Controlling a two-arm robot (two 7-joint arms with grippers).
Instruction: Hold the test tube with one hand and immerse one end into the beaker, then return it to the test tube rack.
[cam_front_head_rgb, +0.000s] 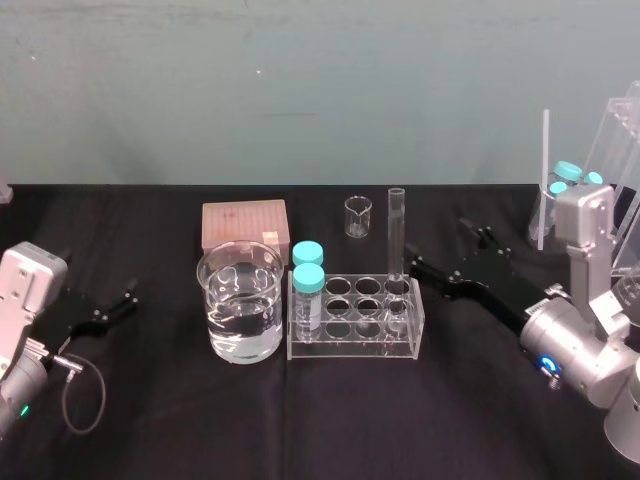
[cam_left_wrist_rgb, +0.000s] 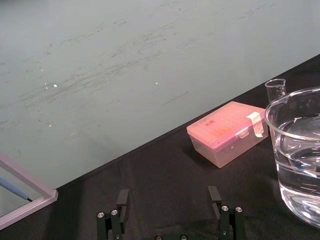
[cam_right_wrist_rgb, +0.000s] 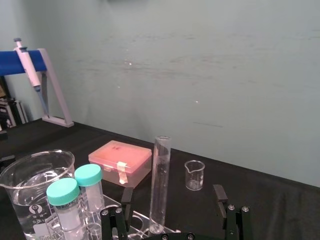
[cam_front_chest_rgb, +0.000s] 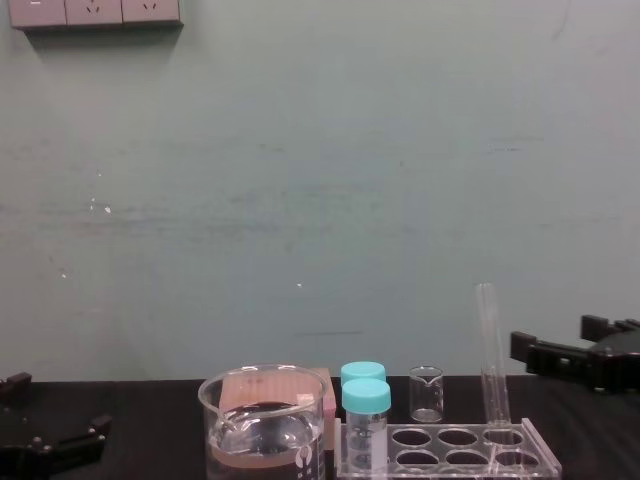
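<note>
Right end effector just beside test tube

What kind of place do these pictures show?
Most likely a laboratory bench: a glass beaker of clear liquid, a test tube standing in a clear test tube rack, and a pipette hung on a stand, all on a black table.
</note>
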